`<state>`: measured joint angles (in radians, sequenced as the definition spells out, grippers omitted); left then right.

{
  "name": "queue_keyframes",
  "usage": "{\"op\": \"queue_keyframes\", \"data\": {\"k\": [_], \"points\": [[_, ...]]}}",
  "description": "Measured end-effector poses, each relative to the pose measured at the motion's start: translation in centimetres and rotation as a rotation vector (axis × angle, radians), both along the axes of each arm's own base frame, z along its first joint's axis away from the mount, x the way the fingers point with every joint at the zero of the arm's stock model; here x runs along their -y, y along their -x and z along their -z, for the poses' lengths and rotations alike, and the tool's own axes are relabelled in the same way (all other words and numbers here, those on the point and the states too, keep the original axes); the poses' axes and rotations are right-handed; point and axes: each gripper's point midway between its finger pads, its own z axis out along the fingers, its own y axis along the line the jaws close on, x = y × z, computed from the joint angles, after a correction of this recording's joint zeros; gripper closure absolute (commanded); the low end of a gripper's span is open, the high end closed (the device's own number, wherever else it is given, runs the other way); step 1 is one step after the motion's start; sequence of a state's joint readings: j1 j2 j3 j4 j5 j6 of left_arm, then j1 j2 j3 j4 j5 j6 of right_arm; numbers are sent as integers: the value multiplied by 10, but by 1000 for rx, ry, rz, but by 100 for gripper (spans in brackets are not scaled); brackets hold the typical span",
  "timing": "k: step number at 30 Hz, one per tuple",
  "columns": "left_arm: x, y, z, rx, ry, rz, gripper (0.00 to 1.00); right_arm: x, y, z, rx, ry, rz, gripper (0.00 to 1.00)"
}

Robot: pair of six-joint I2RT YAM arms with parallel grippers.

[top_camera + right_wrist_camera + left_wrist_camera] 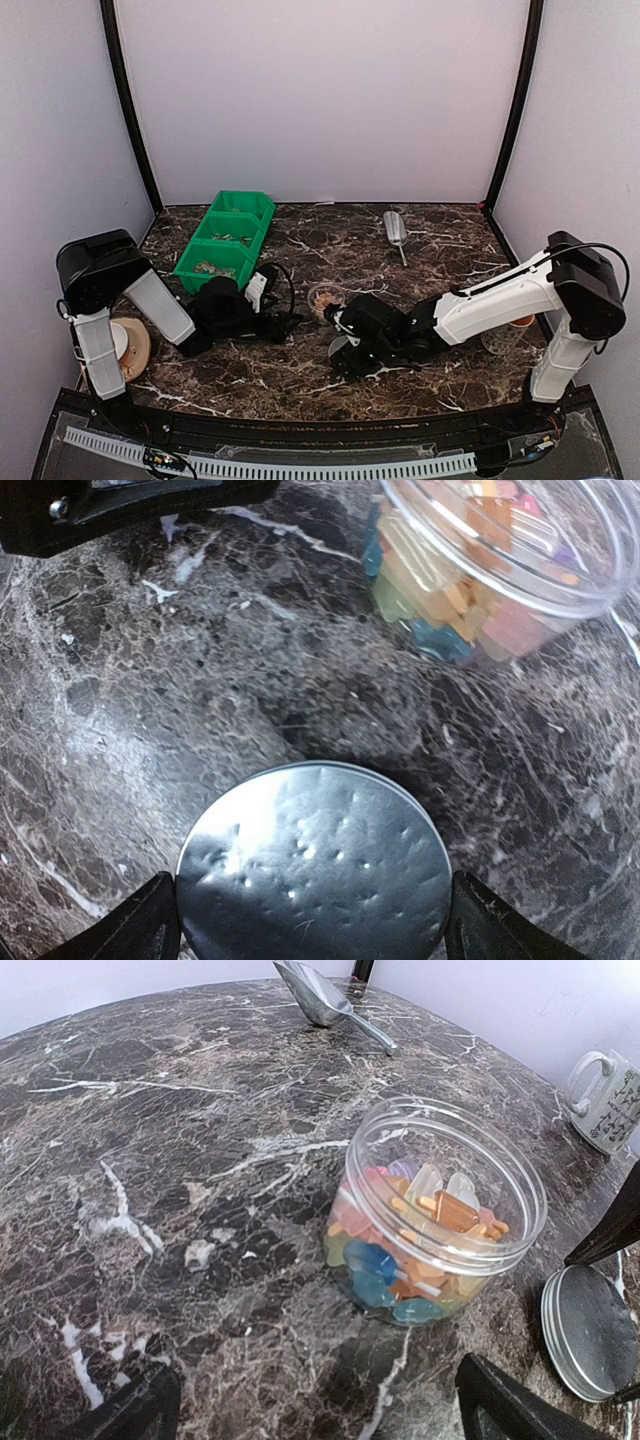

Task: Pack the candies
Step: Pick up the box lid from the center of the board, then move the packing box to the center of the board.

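The candies (420, 1230) are small translucent sweets in mixed colours, filling a clear round tub (520, 1175) that stands open on the marble table. The tub also shows in the top view (326, 296) and in the right wrist view (560, 600). More candies (212, 268) lie in the green bin (225, 240). My left gripper (320, 1410) is open and empty, low over the table just left of the tub. My right gripper (318, 920) is shut on the round metal lid (315, 860), held flat beside the tub, one finger on each edge.
A metal scoop (396, 230) lies at the back of the table. A white mug (608, 1100) stands to the right. A round wooden disc with a white object (130, 345) sits by the left arm's base. Black frame posts stand at the back corners.
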<state>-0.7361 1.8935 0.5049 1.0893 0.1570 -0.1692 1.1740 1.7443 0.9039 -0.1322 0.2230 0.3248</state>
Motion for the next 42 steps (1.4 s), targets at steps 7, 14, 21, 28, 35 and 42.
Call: {"op": "queue_keyframes", "data": {"k": [7, 14, 21, 28, 35, 42], "points": [[17, -2, 0, 10, 12, 71, 1, 32, -3, -9, 19, 7, 76, 10], [49, -4, 8, 30, 13, 225, 1, 57, -13, -29, 52, -19, 157, 9], [71, -9, 7, 59, 36, 308, 1, 69, -19, -51, 84, -57, 198, 9], [88, -15, 5, 88, 65, 365, 7, 80, -22, -67, 110, -73, 224, 8], [92, -13, 6, 113, 81, 408, 15, 86, -24, -78, 122, -91, 237, 7], [90, 1, 4, 140, 109, 465, 17, 87, -23, -77, 119, -84, 237, 6]]}}
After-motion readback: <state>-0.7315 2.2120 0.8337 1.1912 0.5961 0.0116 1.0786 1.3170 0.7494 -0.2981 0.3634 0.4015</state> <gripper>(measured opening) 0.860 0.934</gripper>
